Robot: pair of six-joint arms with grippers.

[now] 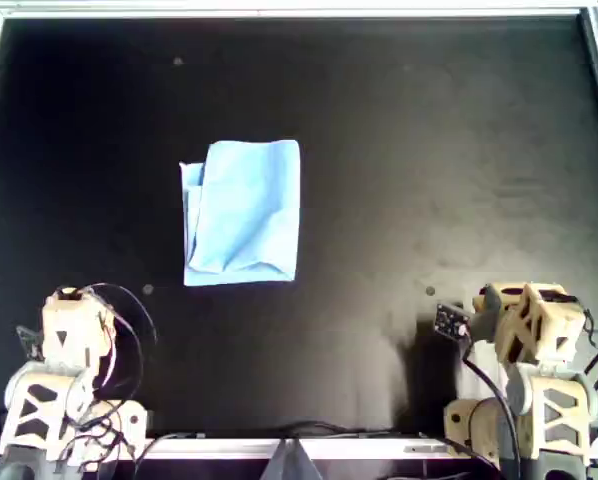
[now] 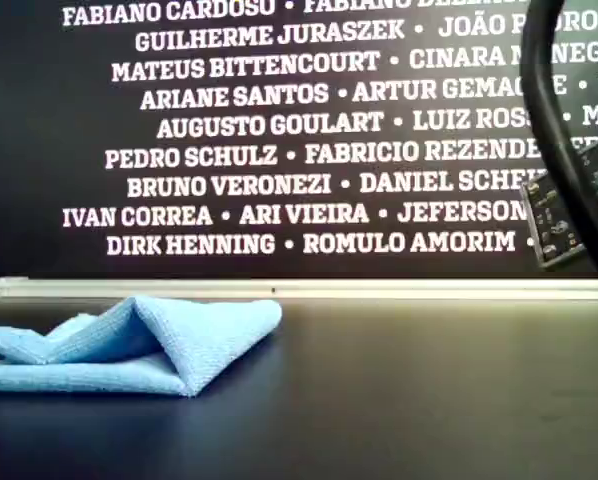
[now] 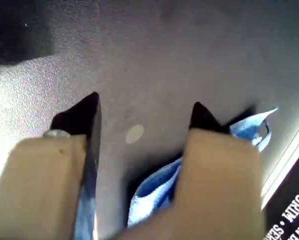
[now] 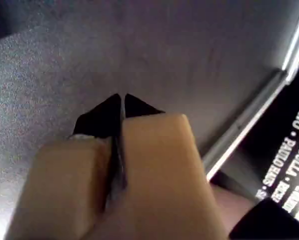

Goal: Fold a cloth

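Overhead, going left to right: left arm [image 1: 64, 375] sat at the near left edge, cables looped over it, its base cut off by the frame. Left gripper [image 3: 145, 112] had its jaws spread, nothing between them; its own fingers [image 3: 84, 120] hid part of the cloth beyond. The cloth [image 1: 242, 212] lay folded on the black table [image 1: 459, 150], left of centre in the overhead view and about midway between near and far, apart from both arms. A lower layer stuck out along its left edge; its right and far edges ran straight. In the exterior view it sat at the left, the top layer humped up, its left end cut off. Bare table lay on every side, widest to the right, out to the pale rim. Right arm [image 1: 529, 350] stood at the near right, lower part cut off. Right gripper [image 4: 122, 102] had its tips pressed together, holding nothing. In the exterior view a dark cable and a small circuit board blocked the right edge, blurred
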